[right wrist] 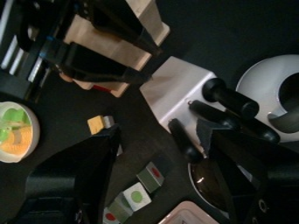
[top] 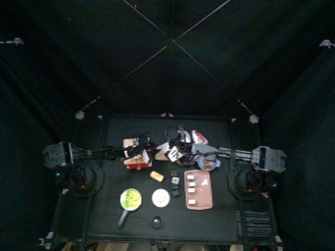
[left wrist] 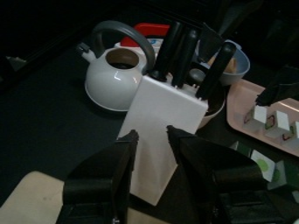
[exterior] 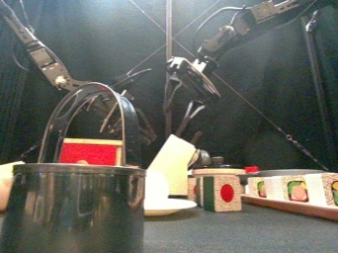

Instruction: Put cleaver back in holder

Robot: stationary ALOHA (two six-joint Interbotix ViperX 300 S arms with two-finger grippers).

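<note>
White and flat, the slab I take for the holder (left wrist: 170, 105) is the thing to watch. Its near end lies beyond the jaws of your left gripper (left wrist: 155, 136), which are not closed on it. Its far end holds a cluster of black handles (left wrist: 181, 48), hard by the white kettle (left wrist: 117, 74). It reads as a broad, smooth, pale face with no texture to bite on, and I cannot tell which of those handles, if any, is the cleaver's. A separate wooden thing, tan-orange with a reddish edge, stands just beside the left gripper, on the side away from the kettle. No free slot is visible in the holder, so you cannot yet judge your line-up. Your right gripper (right wrist: 162, 149) hangs over the scene with its jaws spread wide and nothing between them, and neither grip carries the blade. I think the main risk comes later: a smooth blade, once pinched at one end, may pivot or slide out as you swing it. The crowding is the second. A careless sweep could knock the kettle or the handles, and the open right jaws could snag them.
</note>
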